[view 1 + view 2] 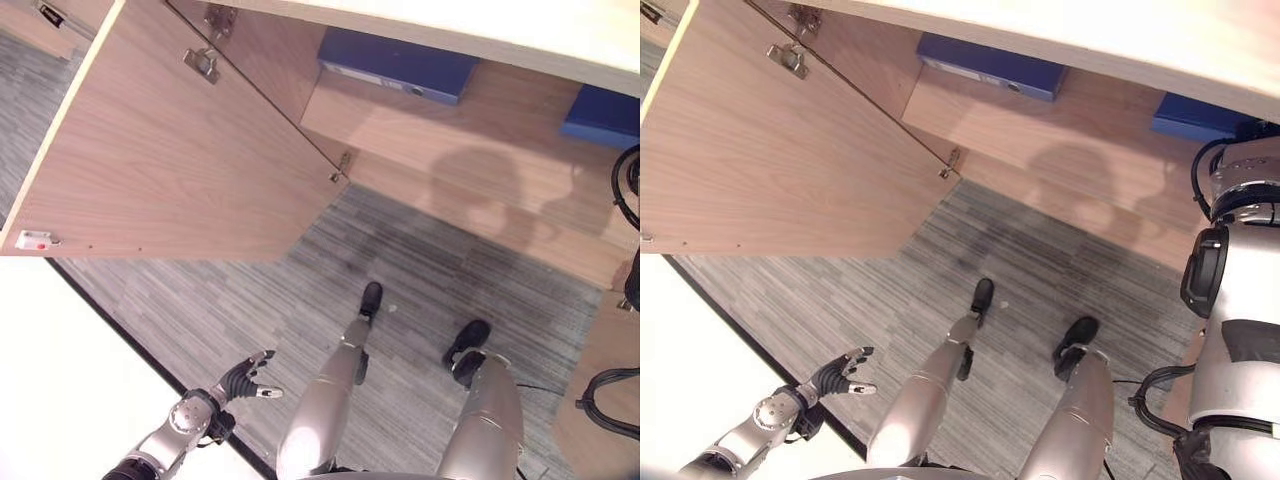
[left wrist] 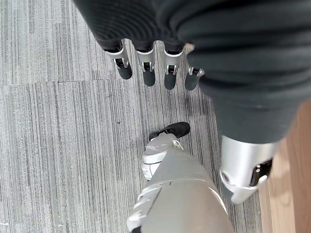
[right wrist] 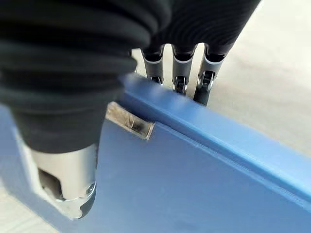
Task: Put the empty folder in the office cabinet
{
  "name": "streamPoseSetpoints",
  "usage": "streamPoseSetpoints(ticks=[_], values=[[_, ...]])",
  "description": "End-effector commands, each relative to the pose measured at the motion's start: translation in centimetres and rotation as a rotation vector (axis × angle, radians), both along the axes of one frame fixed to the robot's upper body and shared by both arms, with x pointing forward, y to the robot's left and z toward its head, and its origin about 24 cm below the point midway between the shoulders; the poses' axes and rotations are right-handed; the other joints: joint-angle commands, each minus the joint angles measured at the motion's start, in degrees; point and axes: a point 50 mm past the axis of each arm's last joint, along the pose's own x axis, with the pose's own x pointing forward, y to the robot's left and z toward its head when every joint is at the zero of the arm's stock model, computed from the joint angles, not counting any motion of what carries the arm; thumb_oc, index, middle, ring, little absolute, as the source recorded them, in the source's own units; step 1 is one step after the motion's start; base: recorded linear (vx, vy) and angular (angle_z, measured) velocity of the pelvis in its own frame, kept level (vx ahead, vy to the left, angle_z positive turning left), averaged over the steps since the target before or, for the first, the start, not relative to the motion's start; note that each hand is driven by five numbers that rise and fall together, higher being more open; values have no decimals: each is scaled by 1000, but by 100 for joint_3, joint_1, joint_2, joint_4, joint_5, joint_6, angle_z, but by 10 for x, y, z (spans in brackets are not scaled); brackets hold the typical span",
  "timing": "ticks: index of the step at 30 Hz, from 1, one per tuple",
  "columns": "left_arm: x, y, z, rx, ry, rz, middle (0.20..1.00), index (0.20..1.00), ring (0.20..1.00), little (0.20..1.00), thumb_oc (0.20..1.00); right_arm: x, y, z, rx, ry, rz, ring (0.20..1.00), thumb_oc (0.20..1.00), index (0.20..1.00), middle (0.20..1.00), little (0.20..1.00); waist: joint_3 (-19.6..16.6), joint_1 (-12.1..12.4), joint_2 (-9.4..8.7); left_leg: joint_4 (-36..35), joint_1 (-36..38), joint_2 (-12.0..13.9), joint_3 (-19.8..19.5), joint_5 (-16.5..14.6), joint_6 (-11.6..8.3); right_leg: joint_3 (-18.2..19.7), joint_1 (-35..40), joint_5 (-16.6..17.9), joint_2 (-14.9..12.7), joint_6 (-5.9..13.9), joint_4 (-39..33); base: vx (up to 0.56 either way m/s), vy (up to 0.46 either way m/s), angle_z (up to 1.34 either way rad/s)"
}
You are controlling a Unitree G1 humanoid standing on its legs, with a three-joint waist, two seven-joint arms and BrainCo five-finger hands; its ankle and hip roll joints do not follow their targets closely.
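A blue folder [image 3: 194, 179] lies on the wooden shelf [image 1: 480, 150] of the open office cabinet, at its right end [image 1: 1188, 115]. In the right wrist view my right hand [image 3: 177, 68] is open around this folder: the fingers reach over its far edge and the thumb [image 3: 68, 184] rests on its near face, beside a small metal fitting [image 3: 130, 121]. My left hand [image 1: 245, 380] hangs low at the lower left, over the grey carpet, fingers [image 2: 146, 68] spread and holding nothing.
A second blue folder [image 1: 398, 65] lies further back on the same shelf. The cabinet's wooden door [image 1: 170, 170] stands swung open to the left. A white surface with a dark edge [image 1: 60, 370] lies by my left arm. Striped grey carpet [image 1: 300, 290] covers the floor.
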Motion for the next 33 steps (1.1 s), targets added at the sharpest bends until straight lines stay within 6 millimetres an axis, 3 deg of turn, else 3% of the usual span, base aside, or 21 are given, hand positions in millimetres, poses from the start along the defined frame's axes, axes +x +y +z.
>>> streamPoseSetpoints(ticks=[1, 8, 10, 11, 16, 17, 19, 26, 31, 33], values=[[8, 19, 3, 87, -5, 11, 1000, 1000, 1000, 1000, 1000, -16, -21, 19, -51, -54, -63, 1000, 1000, 1000, 1000, 1000, 180, 316, -109, 172, 480, 92, 131, -1193, 89, 169, 758, -342, 309, 785, -516, 0, 0, 0], [6, 13, -6, 59, 12, 63, 1000, 1000, 1000, 1000, 1000, -7, -10, -17, 3, 10, -48, 1000, 1000, 1000, 1000, 1000, 113, 336, -172, -17, 770, 114, 122, -1145, 104, 156, 1137, -224, 395, 769, -854, 0, 16, -8], [6, 8, -8, 40, 9, 82, 1000, 1000, 1000, 1000, 1000, -4, -5, -32, 12, 33, -39, 1000, 1000, 1000, 1000, 1000, 136, 357, -152, -62, 787, 110, 145, -989, 115, 33, 1223, -5, 386, 732, -1005, -60, 52, -3], [6, 8, -8, 41, 10, 82, 1000, 1000, 1000, 1000, 1000, -4, -5, -33, 12, 34, -40, 1000, 1000, 1000, 1000, 1000, 92, 327, -171, -103, 861, 119, 114, -1099, 103, 111, 1296, -141, 422, 772, -1024, -11, 32, -2], [4, 4, -10, 13, 18, 93, 1000, 1000, 1000, 1000, 1000, 5, 9, -53, 3, 27, 5, 1000, 1000, 1000, 1000, 1000, 109, 333, -209, -90, 919, 140, 131, -965, 120, -8, 1492, 112, 453, 721, -1264, -22, 15, -1], [4, 4, -10, 13, 18, 94, 1000, 1000, 1000, 1000, 1000, 5, 9, -54, 3, 27, 5, 1000, 1000, 1000, 1000, 1000, 71, 304, -230, -112, 977, 146, 108, -1081, 107, 79, 1547, -24, 484, 757, -1268, -34, 12, -13], [4, 5, -11, -3, 18, 121, 1000, 1000, 1000, 1000, 1000, 11, 20, -67, -9, 21, 51, 1000, 1000, 1000, 1000, 1000, 117, 305, -273, -62, 971, 156, 145, -984, 121, -11, 1619, 200, 504, 723, -1407, -87, 40, -12], [2, 9, -12, -10, 31, 147, 1000, 1000, 1000, 1000, 1000, 13, 31, -92, 8, 42, 76, 1000, 1000, 1000, 1000, 1000, 71, 253, -408, -96, 1126, 189, 171, -990, 123, -17, 1893, 354, 557, 721, -1721, -6, 9, -1], [-2, 11, -14, -32, 41, 176, 1000, 1000, 1000, 1000, 1000, 1, 38, -139, 61, 140, 80, 1000, 1000, 1000, 1000, 1000, -22, 202, -471, -280, 1415, 207, 231, -950, 141, -34, 2169, 495, 545, 762, -1962, -6, 30, -8], [-4, 12, -15, -35, 47, 180, 1000, 1000, 1000, 1000, 1000, -2, 38, -148, 65, 162, 83, 1000, 1000, 1000, 1000, 1000, -48, 204, -468, -344, 1490, 198, 241, -928, 150, -52, 2239, 537, 528, 780, -2028, -1, 34, -6]])
